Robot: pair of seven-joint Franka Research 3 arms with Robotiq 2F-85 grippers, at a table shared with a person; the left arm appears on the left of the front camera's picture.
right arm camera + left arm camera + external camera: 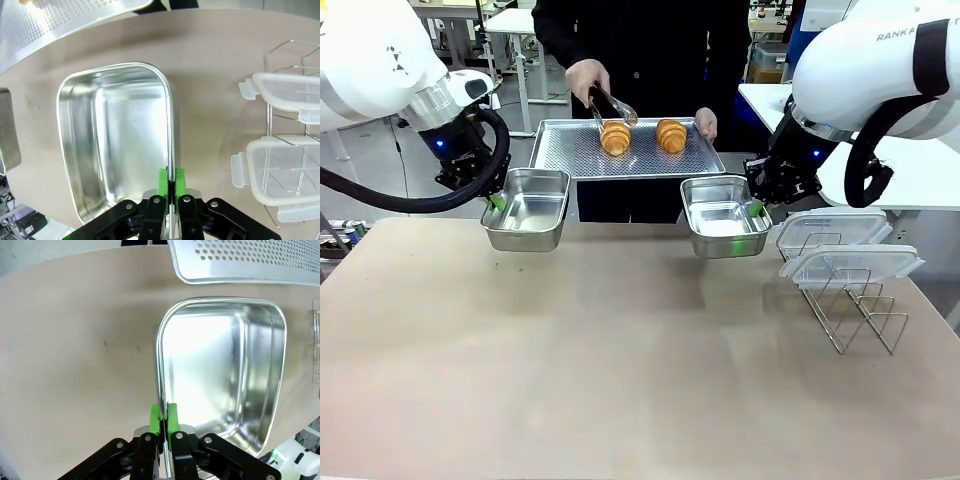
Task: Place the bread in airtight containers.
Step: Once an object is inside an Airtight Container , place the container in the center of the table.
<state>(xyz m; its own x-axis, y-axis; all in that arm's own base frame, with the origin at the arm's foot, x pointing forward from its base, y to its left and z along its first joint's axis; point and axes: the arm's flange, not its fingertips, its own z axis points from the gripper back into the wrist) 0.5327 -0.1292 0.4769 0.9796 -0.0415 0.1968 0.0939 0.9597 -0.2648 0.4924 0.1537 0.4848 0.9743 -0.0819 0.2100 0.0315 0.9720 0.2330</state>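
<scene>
**Hold both tins level for the tongs**

The left croissant [615, 137] and right croissant [671, 135] lie on the perforated tray [570, 155] at the far side. The left one is pinched by tongs [610, 103] in a person's hand [585, 78]. Just near of the tray, the left tin [527, 212] and right tin [725, 220] are empty. The left jaws are clamped on the left tin's rim, the right jaws on the right tin's. To my eye the arms should hold the tins steady, flat and close to the tray. Clear lids [835, 228] sit on the wire rack [865, 320], far right of the desk [620, 380]

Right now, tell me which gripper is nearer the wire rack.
Right. The right gripper, jaws shut on the right tin's rim, sits just left of the wire rack; the left gripper holds the left tin much farther left.
</scene>
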